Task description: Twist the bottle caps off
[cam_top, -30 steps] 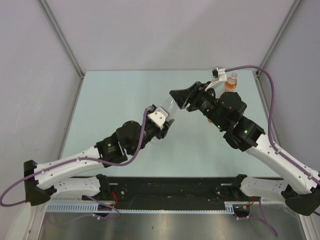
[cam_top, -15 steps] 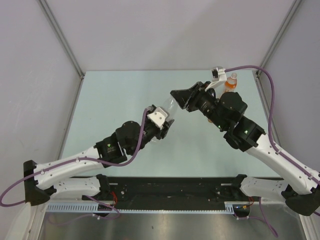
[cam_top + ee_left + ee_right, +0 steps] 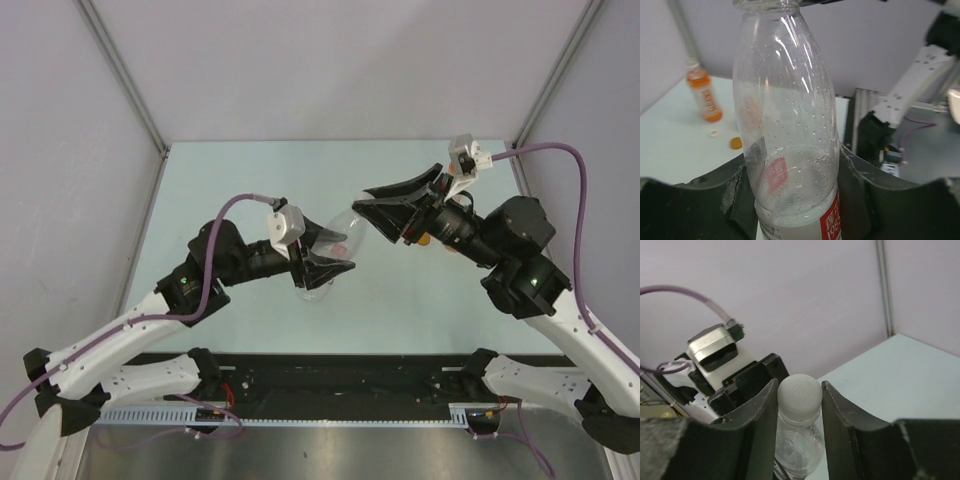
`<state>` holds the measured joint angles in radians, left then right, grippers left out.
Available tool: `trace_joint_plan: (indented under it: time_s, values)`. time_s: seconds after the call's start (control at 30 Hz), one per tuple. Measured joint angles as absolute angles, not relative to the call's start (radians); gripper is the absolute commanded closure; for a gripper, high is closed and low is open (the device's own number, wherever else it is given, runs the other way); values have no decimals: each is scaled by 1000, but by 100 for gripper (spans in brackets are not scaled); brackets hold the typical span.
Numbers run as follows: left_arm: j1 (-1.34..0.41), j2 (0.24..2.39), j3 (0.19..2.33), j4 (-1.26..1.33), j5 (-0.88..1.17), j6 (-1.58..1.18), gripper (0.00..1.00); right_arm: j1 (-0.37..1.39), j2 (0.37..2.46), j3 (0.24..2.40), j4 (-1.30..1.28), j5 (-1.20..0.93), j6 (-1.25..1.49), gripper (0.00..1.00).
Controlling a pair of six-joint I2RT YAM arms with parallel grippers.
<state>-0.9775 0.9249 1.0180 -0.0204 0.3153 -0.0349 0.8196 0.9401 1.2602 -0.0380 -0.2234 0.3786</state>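
The worktop (image 3: 240, 175) is seen as a pale green sheet, boxed in by plain grey panels (image 3: 330, 60) at the back and sides. In the left wrist view a tall orange bottle (image 3: 704, 95) with an orange-and-white label is stood upright on it, close to the wall, and a pale cap (image 3: 692, 64) is seen on its top. Two loose caps are laid on the surface near its base: a small white cap (image 3: 714, 133) just beside the bottle, and an orange cap (image 3: 735, 143) a bit further out. Neither is touched by the bottle.
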Motion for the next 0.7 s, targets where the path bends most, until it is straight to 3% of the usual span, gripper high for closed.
trace_joint_plan:
  time_s: [0.33,0.7]
  values:
    - [-842,1030,1072,164,944,-334,100,800,863,1265,-9,-530,257,100]
    - [-828,1153,1072,544,1292,-717,100,787,838,1269,9,-793,171,100]
